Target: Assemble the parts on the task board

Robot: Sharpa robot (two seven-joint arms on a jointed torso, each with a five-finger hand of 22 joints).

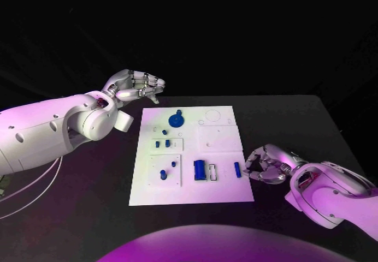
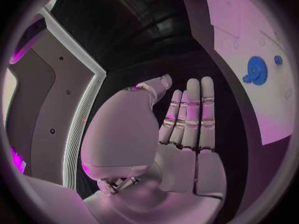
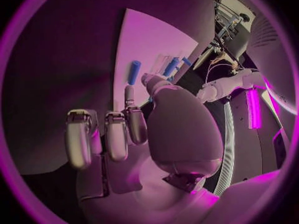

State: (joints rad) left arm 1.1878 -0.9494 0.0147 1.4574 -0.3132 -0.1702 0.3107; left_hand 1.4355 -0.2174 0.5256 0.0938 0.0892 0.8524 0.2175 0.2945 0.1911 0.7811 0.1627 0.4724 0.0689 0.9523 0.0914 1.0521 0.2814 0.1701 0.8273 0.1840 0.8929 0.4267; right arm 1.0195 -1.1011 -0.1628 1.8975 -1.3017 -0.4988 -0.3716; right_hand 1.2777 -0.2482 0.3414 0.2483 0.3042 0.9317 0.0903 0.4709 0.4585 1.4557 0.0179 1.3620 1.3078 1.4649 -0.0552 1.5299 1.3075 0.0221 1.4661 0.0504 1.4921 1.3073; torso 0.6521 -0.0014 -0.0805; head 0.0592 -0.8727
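Silver and curled, the left hand (image 1: 135,86) hangs above the black table (image 1: 94,180) near the far left corner of the task board (image 1: 224,191). In the head view its fingers bend inward, while in the left wrist view the fingers (image 2: 194,114) lie straight and close together; nothing is in them. The white board lies in the middle of the table. On it, a blue gear (image 1: 176,119) sits near the far edge, small blue parts (image 1: 162,144) stand in the left recesses, and a blue block (image 1: 200,170) lies near the front. A blue bar (image 1: 236,170) lies close to the board's right edge. Just beside that edge, the right hand (image 1: 266,165) hovers above the table, its fingers (image 3: 115,134) curled in and holding nothing.
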